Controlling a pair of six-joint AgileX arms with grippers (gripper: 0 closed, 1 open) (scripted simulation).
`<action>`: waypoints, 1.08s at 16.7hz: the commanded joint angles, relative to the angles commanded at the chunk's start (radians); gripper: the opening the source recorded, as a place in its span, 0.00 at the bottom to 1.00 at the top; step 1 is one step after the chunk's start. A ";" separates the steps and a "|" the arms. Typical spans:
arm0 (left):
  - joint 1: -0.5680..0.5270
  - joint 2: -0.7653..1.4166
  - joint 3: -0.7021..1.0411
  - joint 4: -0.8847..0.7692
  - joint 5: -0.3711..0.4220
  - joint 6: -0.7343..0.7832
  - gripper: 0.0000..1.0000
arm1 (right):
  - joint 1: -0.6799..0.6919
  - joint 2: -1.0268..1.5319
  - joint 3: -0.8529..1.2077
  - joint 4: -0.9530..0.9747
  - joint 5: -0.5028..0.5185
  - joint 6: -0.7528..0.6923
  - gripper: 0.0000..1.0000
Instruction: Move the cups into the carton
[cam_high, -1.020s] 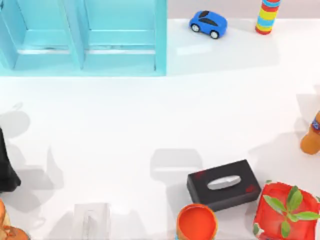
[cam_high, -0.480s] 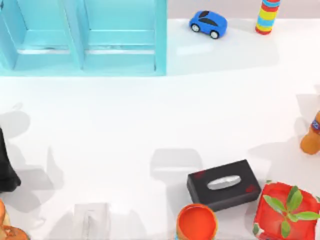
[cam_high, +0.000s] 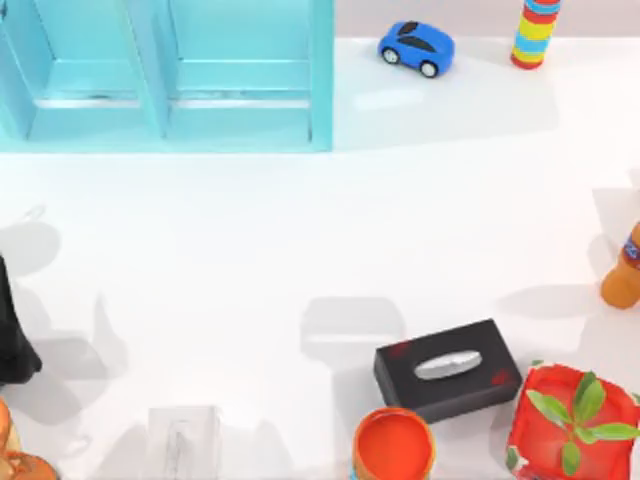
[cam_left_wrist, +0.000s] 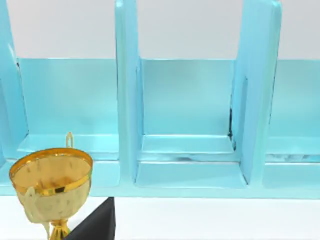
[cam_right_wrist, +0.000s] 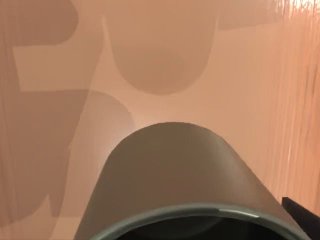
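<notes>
Looming close under the right wrist camera, the dark grey-olive cup looks light, rigid and slick, best pinched across its rim; whether any jaws hold it I cannot tell

The white table was brightly and evenly lit from above. Soft grey shadows were cast on it, one just left of the black tissue box. Pale glare was seen near the blue toy car. The right wrist view was tinted warm peach, with blurred shadows.
</notes>
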 joint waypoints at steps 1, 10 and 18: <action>0.000 0.000 0.000 0.000 0.000 0.000 1.00 | 0.000 0.000 0.000 0.000 0.000 0.000 0.00; 0.000 0.000 0.000 0.000 0.000 0.000 1.00 | 0.000 0.000 0.000 0.000 0.000 0.000 0.60; 0.000 0.000 0.000 0.000 0.000 0.000 1.00 | 0.000 0.000 0.000 0.000 0.000 0.000 1.00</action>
